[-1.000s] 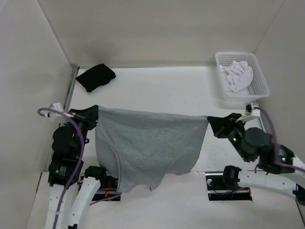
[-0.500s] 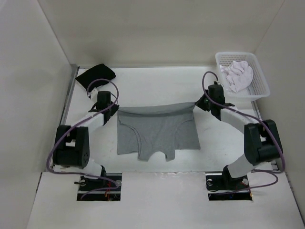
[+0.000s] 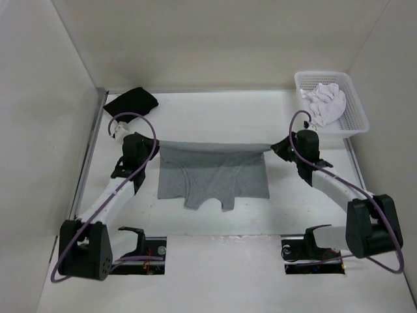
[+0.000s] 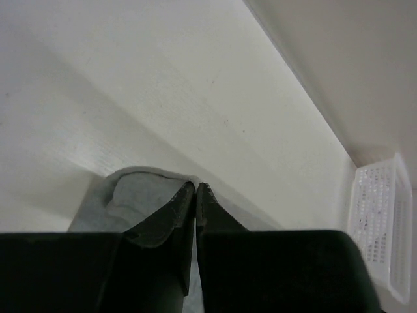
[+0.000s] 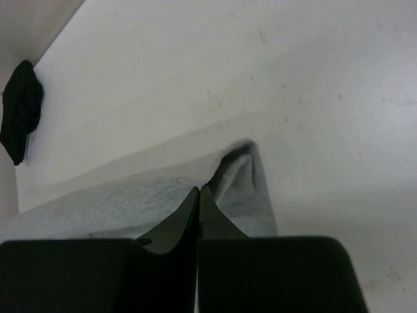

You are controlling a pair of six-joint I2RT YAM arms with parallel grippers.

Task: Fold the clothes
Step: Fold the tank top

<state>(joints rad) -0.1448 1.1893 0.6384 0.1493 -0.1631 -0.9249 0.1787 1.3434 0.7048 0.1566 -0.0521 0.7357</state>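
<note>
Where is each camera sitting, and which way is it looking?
Top external: above and behind the arms, looking down on the table; left arm and right arm show, holding the grey T-shirt.
Left wrist: on the left arm, facing past its shut left fingers toward the basket.
Right wrist: on the right arm, facing past its shut right fingers toward the black garment.
Shared: all show the T-shirt; the top view also has the basket and black garment.

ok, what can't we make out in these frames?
- Left wrist: body of the left claw hides all of the grey T-shirt but one pinched corner.
- Right wrist: body of the right claw hides the shirt below its pinched corner.
- Top: shirt's underside hidden by its top layer; white garment in the basket too bunched to identify.
</note>
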